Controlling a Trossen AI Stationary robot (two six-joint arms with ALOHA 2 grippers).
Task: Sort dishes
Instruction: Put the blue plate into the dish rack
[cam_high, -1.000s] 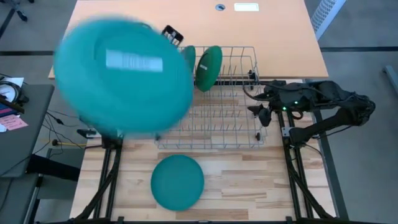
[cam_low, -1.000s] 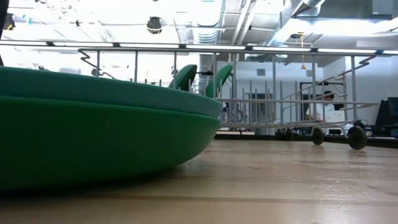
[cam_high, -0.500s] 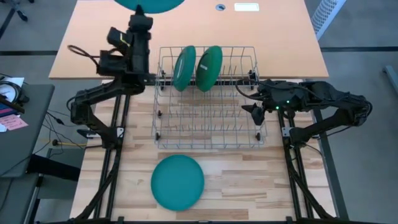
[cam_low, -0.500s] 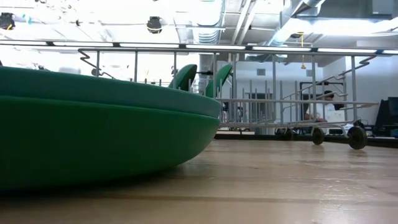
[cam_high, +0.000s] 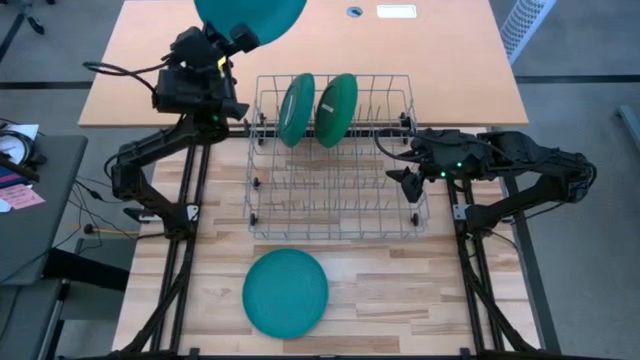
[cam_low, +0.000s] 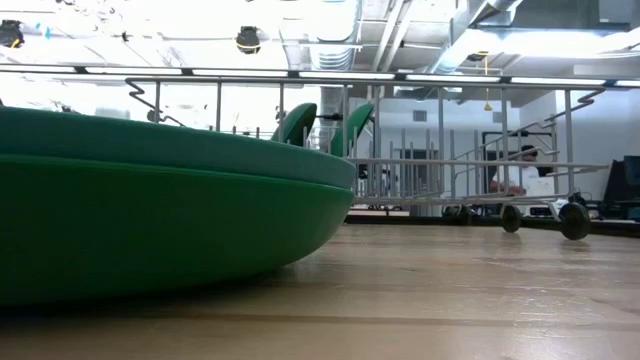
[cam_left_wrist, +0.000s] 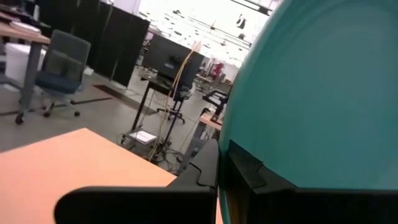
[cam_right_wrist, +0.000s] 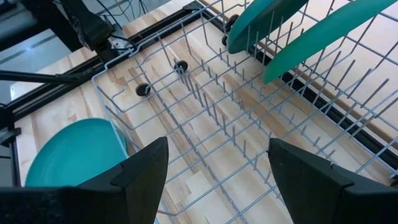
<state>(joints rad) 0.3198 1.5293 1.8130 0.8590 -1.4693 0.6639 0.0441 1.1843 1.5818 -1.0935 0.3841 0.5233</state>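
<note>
Closest to us, a teal plate (cam_high: 285, 292) lies flat on the wooden table (cam_high: 380, 300), in front of the wire rack (cam_high: 335, 195) — the low view hints it may be a stack of two, hard to say. At the rack's right edge we've got the right gripper (cam_high: 408, 176) hovering with its jaws wide apart, holding nothing. Further back, two plates stand on edge in the rack's rear slots, one teal (cam_high: 295, 109), one dark green (cam_high: 337, 108). Beyond that, the left gripper (cam_high: 240, 38) is clamped on the rim of another teal plate (cam_high: 250, 15) — held up high at the rack's back left corner.
</note>
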